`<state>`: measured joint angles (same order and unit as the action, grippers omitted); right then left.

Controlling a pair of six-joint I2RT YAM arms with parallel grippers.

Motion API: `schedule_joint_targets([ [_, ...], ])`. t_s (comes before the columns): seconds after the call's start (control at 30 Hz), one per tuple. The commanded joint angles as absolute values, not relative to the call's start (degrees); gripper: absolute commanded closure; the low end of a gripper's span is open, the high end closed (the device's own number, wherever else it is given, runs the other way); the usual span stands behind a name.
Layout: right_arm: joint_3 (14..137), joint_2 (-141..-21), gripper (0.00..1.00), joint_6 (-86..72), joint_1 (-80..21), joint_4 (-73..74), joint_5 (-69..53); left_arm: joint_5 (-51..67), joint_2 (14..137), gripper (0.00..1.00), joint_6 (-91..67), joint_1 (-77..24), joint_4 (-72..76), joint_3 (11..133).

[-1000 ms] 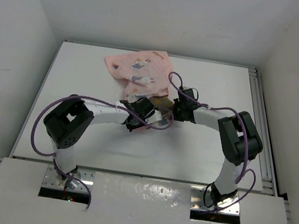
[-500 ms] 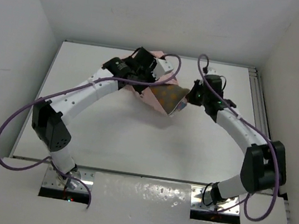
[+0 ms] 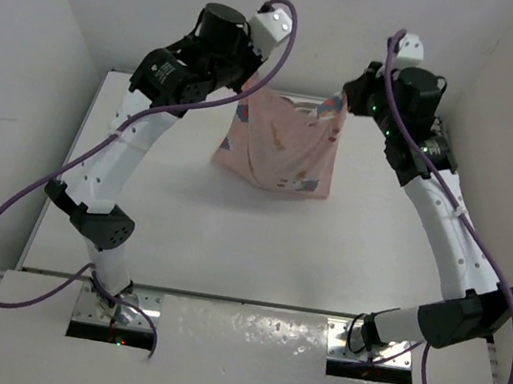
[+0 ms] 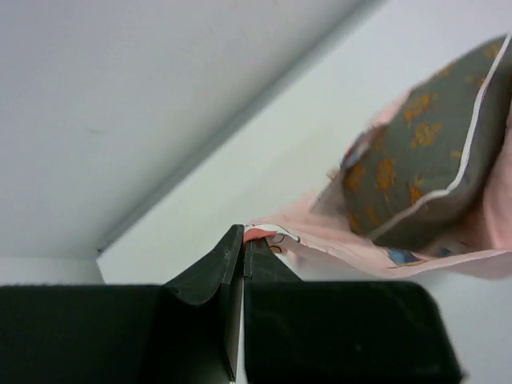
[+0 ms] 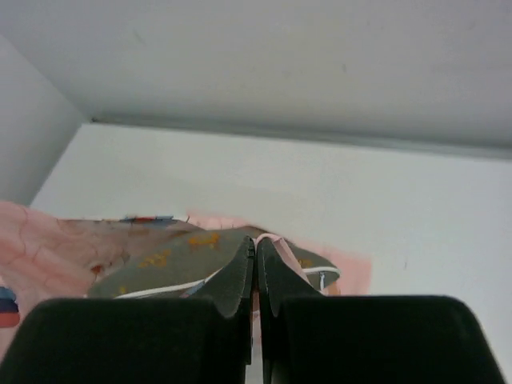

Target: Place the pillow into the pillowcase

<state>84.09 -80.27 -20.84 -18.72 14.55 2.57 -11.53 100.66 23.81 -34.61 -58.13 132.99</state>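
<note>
Both arms were up over the table (image 3: pixel 230 236); the pillowcase (image 3: pixel 282 148) hung between them like a slack sack, mouth upward, its bottom edge low near the table, contact not clear from the top view.

My left gripper (image 4: pixel 242 240) was pinched tight on a sliver of pink hem at one top corner; my right gripper (image 5: pixel 254 244) was closed on the pink edge at the other corner, fingers pressed together with cloth between them.

The pillow (image 4: pixel 424 152) sat inside the mouth of the case, pink cloth around and under it; its patterned face and white piping showed in both wrist views; how deep it had dropped I couldn't tell, as the top view showed only pink.

Handling, my guess: the case was thin, limp and light, draping and folding with no shape of its own; it would likely slide out of a shallow pinch; best hold was the stitched hem at the mouth corners, well apart so the opening stays wide.

The pillow looked soft, flat and light, bending a bit at its edge rather than stiff; nothing fragile; its weight seemed enough to sag the case; a shake could settle it, risk being a corner slipping free.
</note>
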Motion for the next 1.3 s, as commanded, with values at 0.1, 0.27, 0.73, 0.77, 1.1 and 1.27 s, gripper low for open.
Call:
schedule_joint_targets([
  [0.1, 107.8, -83.14, 1.0, -16.0, -17.14, 9.58, 2.64, -20.56, 102.21, 1.0, 27.86, -34.37, -45.98, 151.42],
  [0.27, 110.74, -81.3, 1.0, -16.17, -17.14, 4.67, 1.76, -23.99, 102.48, 1.0, 29.53, -34.37, -41.93, 155.92],
  [0.73, 103.1, -76.47, 1.0, -15.03, -18.72, 3.78, 3.86, -41.2, 101.52, 1.0, 39.37, -34.02, -33.41, 152.05],
  [0.77, 102.14, -74.99, 1.0, -14.51, -18.89, 4.13, 4.39, -41.83, 100.99, 1.0, 40.59, -34.01, -33.31, 152.05],
  [1.1, 98.96, -64.61, 1.0, -11.69, -19.42, 10.02, 6.24, -48.25, 92.56, 1.0, 43.23, -40.77, -39.29, 143.1],
  [1.27, 100.2, -62.49, 1.0, -10.81, -19.42, 15.46, 7.29, -52.99, 89.3, 1.0, 45.52, -44.64, -37.27, 139.84],
])
